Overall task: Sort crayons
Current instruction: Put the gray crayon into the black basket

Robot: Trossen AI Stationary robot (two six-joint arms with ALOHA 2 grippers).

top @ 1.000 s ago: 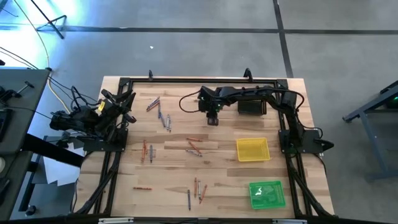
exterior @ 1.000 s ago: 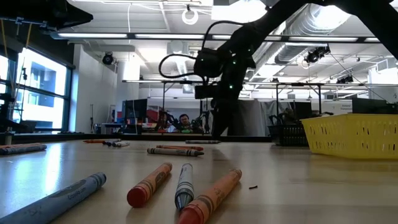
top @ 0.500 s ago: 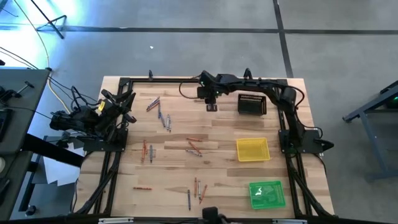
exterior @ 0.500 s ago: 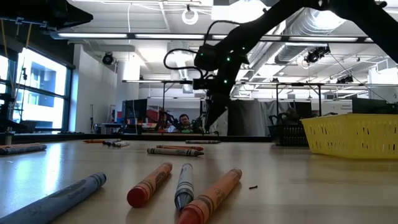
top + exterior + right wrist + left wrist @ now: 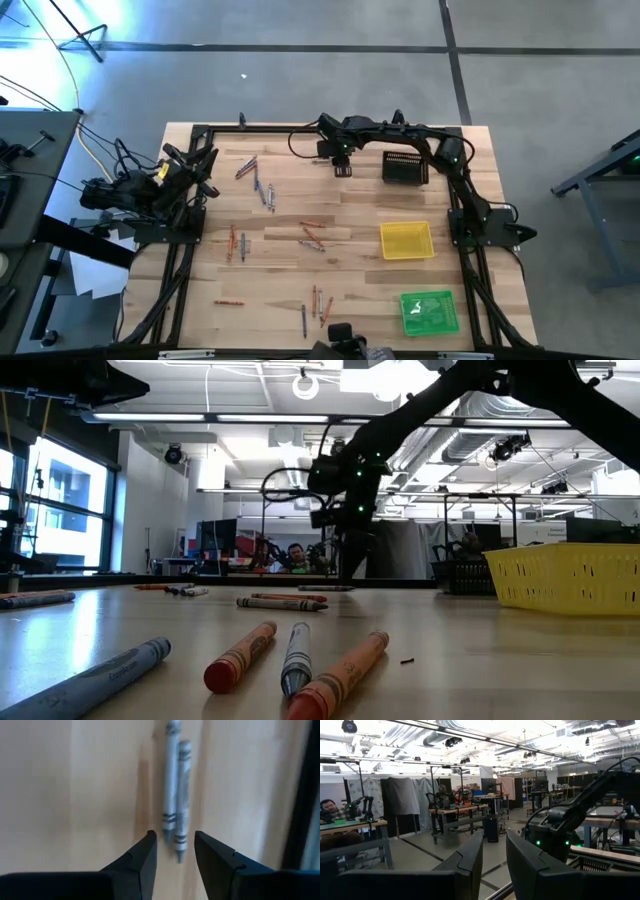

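Observation:
Many crayons lie flat on the wooden table: grey ones (image 5: pixel 264 188), orange-red and grey ones at the middle (image 5: pixel 311 235), at the left (image 5: pixel 236 243) and near the front edge (image 5: pixel 318 300). Four lie close in the low view (image 5: pixel 293 658). My right gripper (image 5: pixel 340 168) is open near the far edge, pointing down over two grey crayons (image 5: pixel 175 795) that lie side by side; their near ends show between its fingertips (image 5: pixel 174 849). It also shows in the low view (image 5: pixel 352 565). My left gripper (image 5: pixel 203 172) waits open and empty at the table's left edge.
A black tray (image 5: pixel 405 167) stands right of my right gripper, a yellow tray (image 5: pixel 406 241) at the middle right and a green tray (image 5: pixel 430 311) at the front right. A black frame (image 5: pixel 300 128) runs along the far edge. A person (image 5: pixel 295 558) sits in the room beyond.
My right gripper has gone from the table's middle toward the far edge, tipping on the way and coming back to point down, and now stands over the two grey crayons. No crayon has moved.

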